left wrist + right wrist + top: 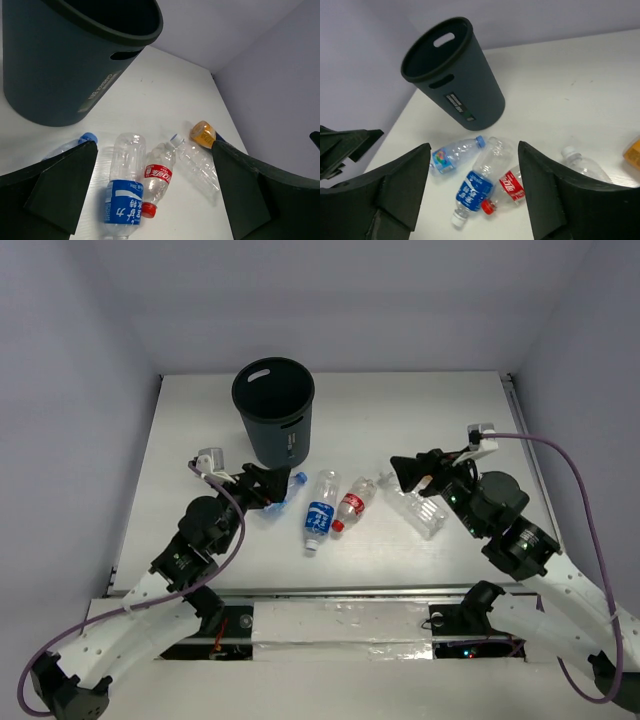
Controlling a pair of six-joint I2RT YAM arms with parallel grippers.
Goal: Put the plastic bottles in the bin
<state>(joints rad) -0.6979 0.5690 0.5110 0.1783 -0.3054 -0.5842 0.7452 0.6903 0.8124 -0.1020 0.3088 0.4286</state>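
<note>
1. There's the bin (280,435), upright at the back of the counter (420,410), left of centre, with the slot handle showing near the rim.
2. In front of it 5 bottles lie on their sides on the counter, all outside the bin.
3. Furthest left is the blue-capped bottle (455,154), the one nearest the bin's foot.
4. Next comes the blue-label bottle (320,510), its white cap pointing toward the arms.
5. Just beside that lies the red-label bottle (352,504), with its red cap down by the blue label.
6. Furthest right is the clear ribbed bottle (420,508), with a separate orange bottle near its far end.
7. The left end effector (154,145) has its fingers spread wide with nothing between them. It sits low, with the blue-capped bottle right by 1 finger, and I cannot tell whether they touch.
8. The right end effector (474,146) is also spread wide and holds nothing. It hangs close to the clear ribbed bottle, which is partly hidden behind 1 finger.
</note>
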